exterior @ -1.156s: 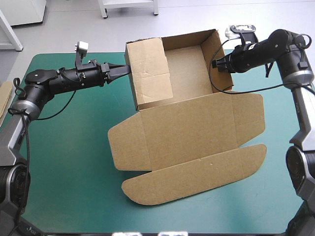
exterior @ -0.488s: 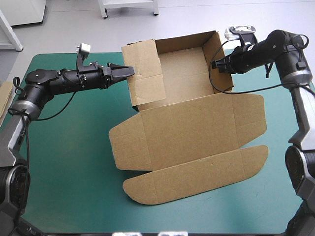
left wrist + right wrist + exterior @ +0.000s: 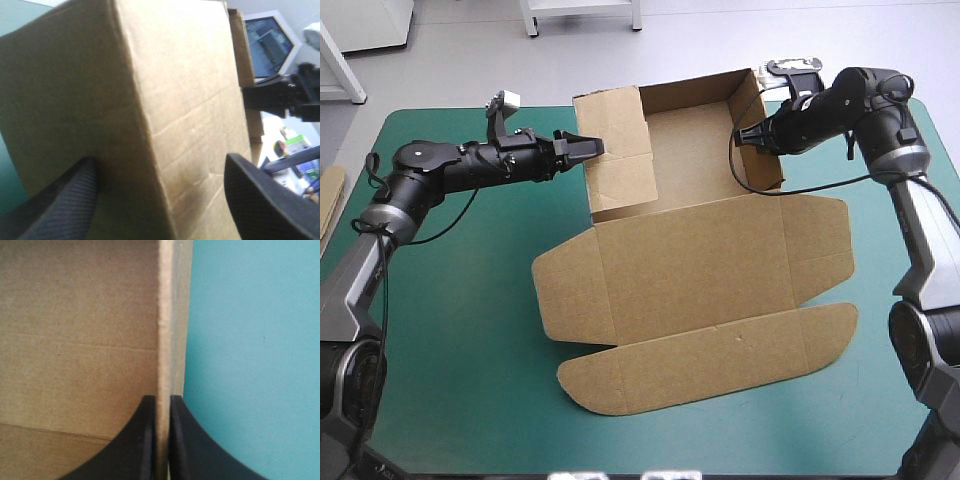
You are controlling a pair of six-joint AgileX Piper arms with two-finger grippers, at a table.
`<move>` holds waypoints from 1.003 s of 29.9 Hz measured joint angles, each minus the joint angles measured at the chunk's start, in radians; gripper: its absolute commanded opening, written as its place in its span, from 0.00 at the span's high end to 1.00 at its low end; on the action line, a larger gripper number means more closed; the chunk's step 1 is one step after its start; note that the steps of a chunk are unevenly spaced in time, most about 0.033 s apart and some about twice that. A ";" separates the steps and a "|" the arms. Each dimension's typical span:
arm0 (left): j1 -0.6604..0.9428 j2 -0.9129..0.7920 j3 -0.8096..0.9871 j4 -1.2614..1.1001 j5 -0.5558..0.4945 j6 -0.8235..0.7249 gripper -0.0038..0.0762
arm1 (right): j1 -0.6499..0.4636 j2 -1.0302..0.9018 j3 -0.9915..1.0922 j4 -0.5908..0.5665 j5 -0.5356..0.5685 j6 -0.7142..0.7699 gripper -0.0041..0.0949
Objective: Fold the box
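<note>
The brown box [image 3: 700, 260] lies mid-table as an open tray with its walls raised at the back. Its lid and rounded front flap [image 3: 710, 355] lie flat toward the near edge. My left gripper [image 3: 588, 148] is open, its black fingers astride the top of the left wall [image 3: 620, 150]. In the left wrist view that wall [image 3: 150, 100] fills the gap between the spread fingers [image 3: 65, 205] of the left gripper [image 3: 161, 160]. My right gripper [image 3: 748, 137] is shut on the right wall's upper edge [image 3: 765, 130]. The right wrist view shows the right gripper [image 3: 162, 402] pinching the thin board edge [image 3: 167, 315].
An edge of more brown board [image 3: 328, 195] shows at the table's left edge. Bare teal-green cover [image 3: 450, 330] lies left of the lid, and more [image 3: 880, 400] at the near right corner.
My left gripper has opened and moved right, onto the left wall. That wall stands more upright than earlier. My right gripper has shifted slightly left, still holding the right wall.
</note>
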 measured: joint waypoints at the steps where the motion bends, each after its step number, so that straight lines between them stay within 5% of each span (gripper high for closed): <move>1: -0.010 0.000 -0.005 0.038 -0.019 -0.017 0.34 | 0.009 0.000 0.000 -0.015 0.000 0.010 0.96; 9: -0.100 0.000 -0.127 0.452 -0.115 -0.279 0.34 | 0.070 0.000 0.000 -0.102 -0.003 0.082 0.96; 18: -0.166 0.002 -0.184 0.844 -0.118 -0.608 0.34 | 0.159 0.000 0.000 -0.186 -0.023 0.171 0.96; 30: -0.224 0.014 -0.219 1.156 -0.049 -0.861 0.40 | 0.245 0.000 0.000 -0.284 -0.028 0.238 0.96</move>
